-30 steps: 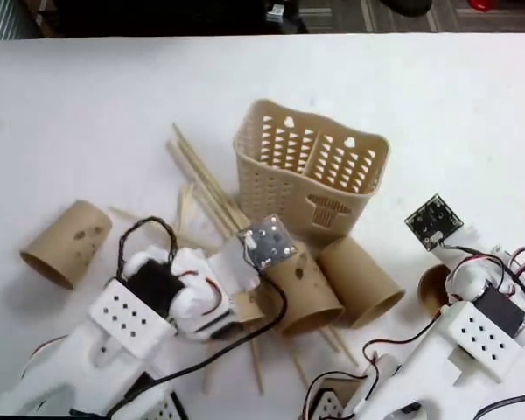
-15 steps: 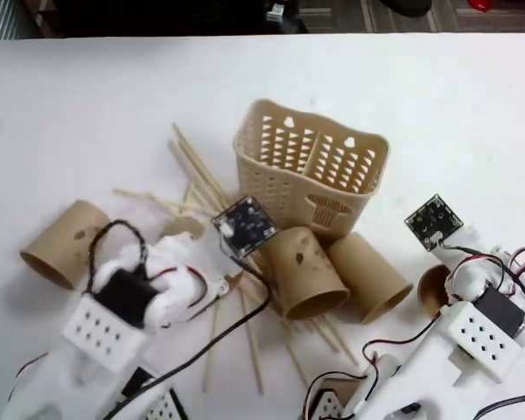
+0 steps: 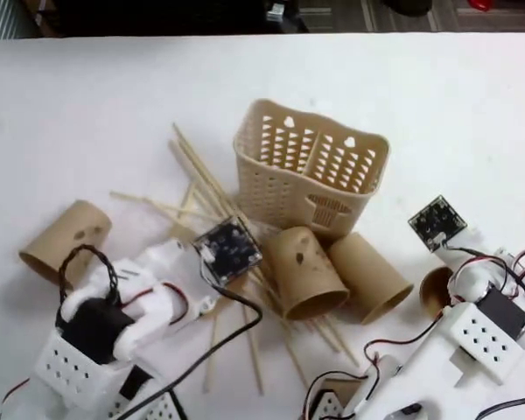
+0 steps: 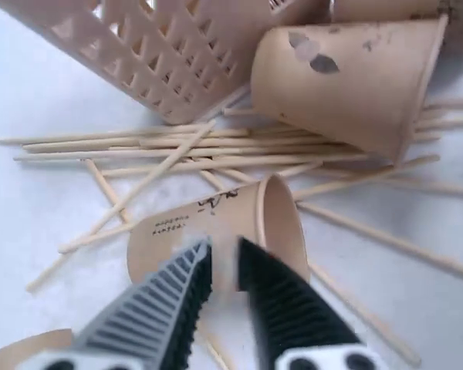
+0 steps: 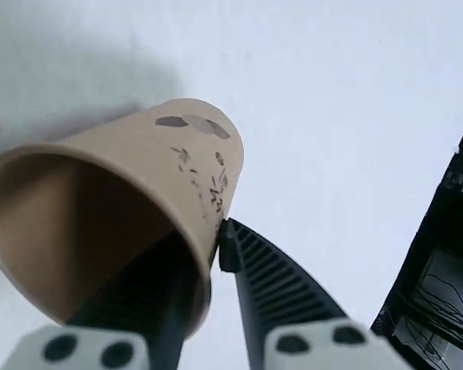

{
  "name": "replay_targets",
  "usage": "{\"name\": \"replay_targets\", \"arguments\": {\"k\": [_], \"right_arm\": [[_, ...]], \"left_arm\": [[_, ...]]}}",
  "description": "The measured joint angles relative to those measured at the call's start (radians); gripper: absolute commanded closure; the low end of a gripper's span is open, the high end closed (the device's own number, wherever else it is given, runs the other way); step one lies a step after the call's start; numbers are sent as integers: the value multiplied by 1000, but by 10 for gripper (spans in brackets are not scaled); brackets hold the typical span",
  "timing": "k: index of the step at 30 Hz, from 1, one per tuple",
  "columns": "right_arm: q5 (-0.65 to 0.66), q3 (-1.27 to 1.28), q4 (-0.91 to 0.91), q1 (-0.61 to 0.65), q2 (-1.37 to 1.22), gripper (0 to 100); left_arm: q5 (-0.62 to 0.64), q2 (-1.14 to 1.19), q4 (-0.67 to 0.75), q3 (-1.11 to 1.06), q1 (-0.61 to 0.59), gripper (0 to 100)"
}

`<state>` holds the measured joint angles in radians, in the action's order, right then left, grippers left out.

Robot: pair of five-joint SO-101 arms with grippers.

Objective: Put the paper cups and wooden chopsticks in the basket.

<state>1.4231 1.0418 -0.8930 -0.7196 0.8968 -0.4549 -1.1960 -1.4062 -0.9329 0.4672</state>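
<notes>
Movement is seen mainly at the left arm (image 3: pixel 114 324); within the last second it has been drawn away from the basket (image 3: pixel 280 197), back towards the near left of the table, and the two cups (image 3: pixel 302 271) lying in front of the basket, which it partly covered, are now uncovered. The left gripper (image 4: pixel 221 248) is now held over a lying cup (image 4: pixel 208 223) that rests on the scattered chopsticks (image 3: pixel 201 175); its jaws are parted by a narrow slit only, and nothing is seen to be gripped between them. The right gripper (image 5: pixel 197 239) has hardly been shifted; it is closed on the rim of the held cup (image 5: pixel 139 169), one finger inside and one outside, near the table's right edge and apart from the basket. No cup or chopstick is seen inside the basket; a further cup (image 3: pixel 66 241) lies well to the left. The task is therefore judged to be little advanced; the retreat may be a re-aiming on the lying cup.
</notes>
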Motion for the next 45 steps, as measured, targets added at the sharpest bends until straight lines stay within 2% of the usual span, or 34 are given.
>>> {"name": "replay_targets", "arguments": {"k": [8,14,21,27,34,38,45], "right_arm": [[0,0,0,-5,0,981],[0,0,0,-5,0,981],[0,0,0,-5,0,981],[0,0,0,-5,0,981],[0,0,0,-5,0,981],[0,0,0,-5,0,981],[-3,-78,-2,-58,-3,981]], "left_arm": [[-28,-3,-37,-46,-48,744],[-51,-3,60,-192,-95,750],[-55,-3,206,-270,-209,902],[-57,-20,235,-269,-226,976],[-57,-11,239,-269,-226,977],[-57,-12,219,-229,-227,977],[-57,-12,126,15,-339,977]]}}
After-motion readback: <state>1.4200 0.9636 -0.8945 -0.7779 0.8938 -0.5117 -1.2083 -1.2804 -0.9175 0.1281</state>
